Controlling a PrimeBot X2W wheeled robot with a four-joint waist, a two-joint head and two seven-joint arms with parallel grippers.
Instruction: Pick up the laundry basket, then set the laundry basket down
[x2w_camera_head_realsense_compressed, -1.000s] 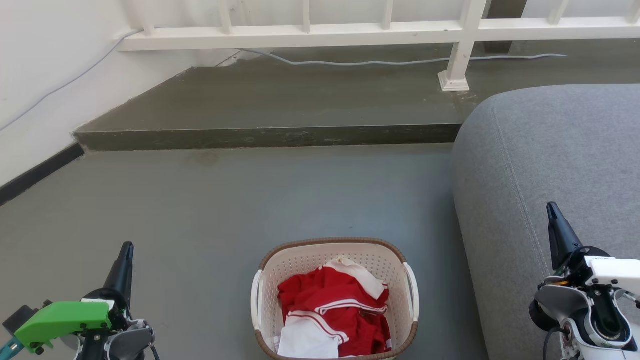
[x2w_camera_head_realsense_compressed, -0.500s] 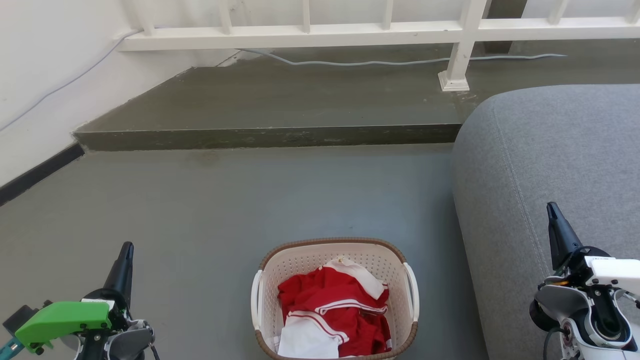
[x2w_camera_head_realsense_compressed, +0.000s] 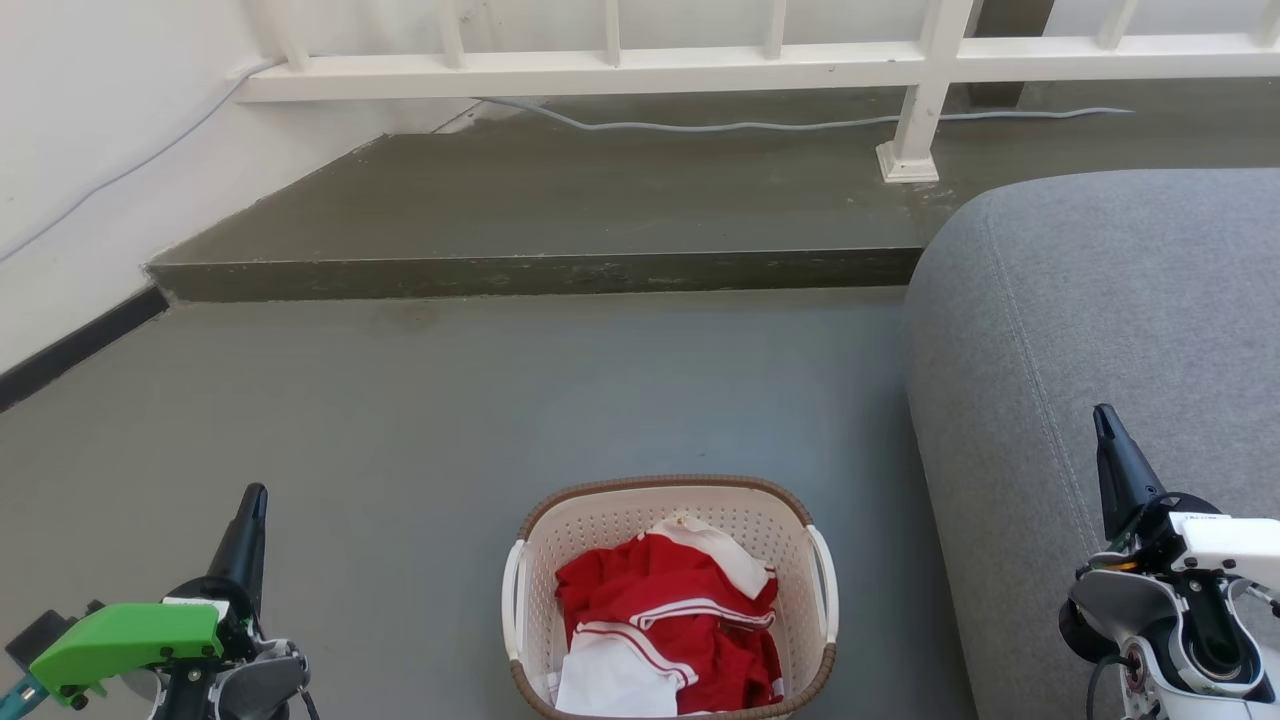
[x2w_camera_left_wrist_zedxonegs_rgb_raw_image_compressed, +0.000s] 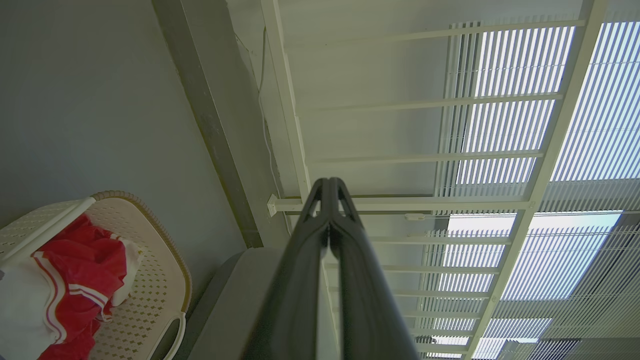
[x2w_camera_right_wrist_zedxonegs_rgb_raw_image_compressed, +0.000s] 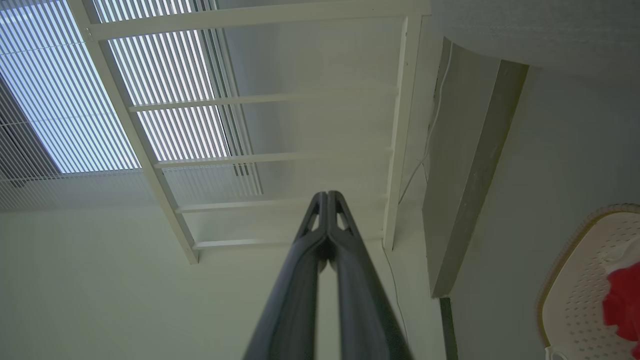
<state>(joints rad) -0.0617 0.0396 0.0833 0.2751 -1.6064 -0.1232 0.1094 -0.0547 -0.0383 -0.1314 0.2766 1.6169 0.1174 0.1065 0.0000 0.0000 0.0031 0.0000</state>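
Floor: grey concrete floor (x2w_camera_head_realsense_compressed: 400, 420) ran up to a low step (x2w_camera_head_realsense_compressed: 540, 272) under a white railing (x2w_camera_head_realsense_compressed: 620, 70), with a grey sofa (x2w_camera_head_realsense_compressed: 1100, 300) on your right.
Basket: you had the laundry basket (x2w_camera_head_realsense_compressed: 665, 482) standing on the floor just beside the sofa, between your two tools and touched by neither.
Contents: red and white clothes (x2w_camera_head_realsense_compressed: 670, 610) lay bunched inside it.
Left tool: your left tool (x2w_camera_head_realsense_compressed: 256, 492) hung well to the basket's left, fingers pressed together, holding nothing.
Right tool: your right tool (x2w_camera_head_realsense_compressed: 1101, 412) hovered over the sofa, fingers likewise pressed together, empty.
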